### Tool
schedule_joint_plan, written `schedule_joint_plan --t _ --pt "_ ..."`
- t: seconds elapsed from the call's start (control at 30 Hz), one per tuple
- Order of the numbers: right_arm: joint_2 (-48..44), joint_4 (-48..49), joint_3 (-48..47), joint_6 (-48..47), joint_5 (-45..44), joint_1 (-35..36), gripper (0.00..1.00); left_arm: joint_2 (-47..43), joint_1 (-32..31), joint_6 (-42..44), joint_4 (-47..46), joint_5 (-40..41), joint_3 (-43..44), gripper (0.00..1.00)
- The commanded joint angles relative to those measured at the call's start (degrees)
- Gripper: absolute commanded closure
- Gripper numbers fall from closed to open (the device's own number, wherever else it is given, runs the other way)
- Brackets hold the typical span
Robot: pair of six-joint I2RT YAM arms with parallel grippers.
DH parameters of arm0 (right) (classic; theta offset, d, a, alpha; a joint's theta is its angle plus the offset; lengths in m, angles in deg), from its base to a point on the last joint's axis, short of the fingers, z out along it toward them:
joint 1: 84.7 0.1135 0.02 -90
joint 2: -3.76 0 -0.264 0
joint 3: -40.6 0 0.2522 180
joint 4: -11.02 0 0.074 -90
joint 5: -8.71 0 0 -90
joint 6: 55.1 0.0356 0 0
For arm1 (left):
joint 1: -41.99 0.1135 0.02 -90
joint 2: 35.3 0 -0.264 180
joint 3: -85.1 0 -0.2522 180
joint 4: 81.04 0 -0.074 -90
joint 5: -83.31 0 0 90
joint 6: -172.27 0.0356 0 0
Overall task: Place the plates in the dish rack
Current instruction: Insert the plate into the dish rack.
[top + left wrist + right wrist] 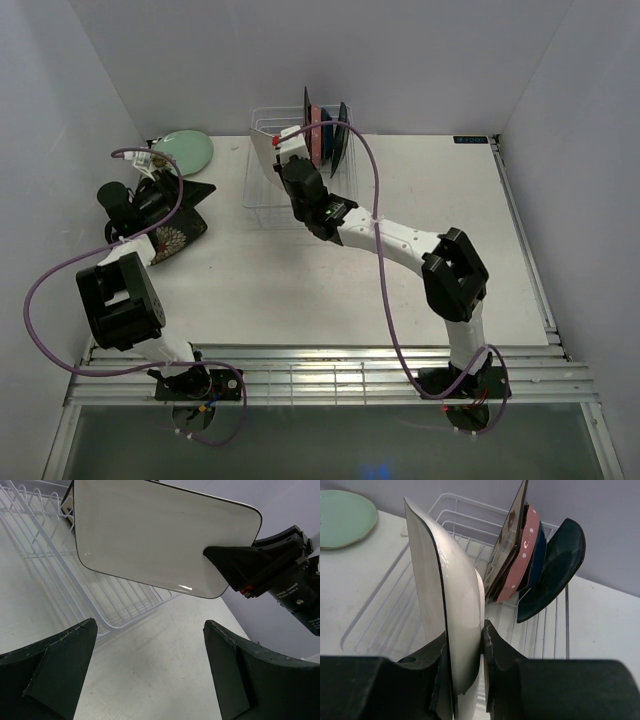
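Observation:
My right gripper (465, 640) is shut on the near short end of a white rectangular plate (455, 605), holding it upright on edge over the dish rack (455, 510). In the top view this plate (268, 150) hangs at the rack's (262, 205) left part. Standing in the rack's right end are a patterned plate (512, 535), a pink dotted one (522, 555), a dark blue one (536, 555) and a dark teal one (555, 565). My left gripper (150, 645) is open and empty above the table, facing the held plate (160, 535).
A round pale green plate (185, 150) lies at the back left of the table. A dark floral plate (180, 235) lies under the left arm near the left wall. Walls close in the table on three sides.

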Motion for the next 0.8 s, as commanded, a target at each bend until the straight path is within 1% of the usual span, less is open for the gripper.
schedule_joint_plan --t 0.0,0.1,0.13,0.2,0.3,0.33,0.47,0.53,0.67,0.77 --pt "0.6 24.4 -9.5 -7.5 -9.5 0.1 0.92 -1.9 0.4 2.1 0.6 1.1 0.4 0.02" --pt "4.5 28.0 -12.2 -10.0 -11.7 0.0 0.92 -2.6 0.5 2.6 0.7 1.6 -0.1 0.02" --pt "5.5 29.3 -14.1 -12.5 -12.2 0.0 0.92 -2.8 0.5 2.7 0.7 1.7 -0.3 0.02" --pt "8.4 31.7 -16.2 -14.4 -13.3 -0.1 0.92 -2.9 0.5 2.8 0.7 1.8 -0.5 0.02" --pt "12.6 34.6 -21.1 -19.1 -15.1 -0.4 0.92 -2.7 0.4 2.8 0.8 1.8 -0.4 0.02" --pt "13.7 34.5 -24.5 -20.6 -15.2 -0.5 0.92 -2.5 0.4 2.8 0.8 1.7 -0.4 0.02" --pt "18.1 31.7 -30.5 -19.4 -15.5 -2.1 0.92 -1.8 0.5 2.5 0.8 2.0 -0.3 0.02" --pt "19.6 30.4 -31.6 -18.5 -15.4 -3.2 0.92 -1.6 0.5 2.5 0.8 2.0 -0.2 0.02" --pt "21.9 35.4 -31.6 -19.9 -15.5 -4.1 0.92 -1.3 0.3 2.8 0.9 2.7 -0.3 0.02" --pt "26.5 40.1 -35.0 -24.2 -16.4 -4.6 0.92 -1.1 0.3 2.9 1.0 2.8 -0.4 0.02"
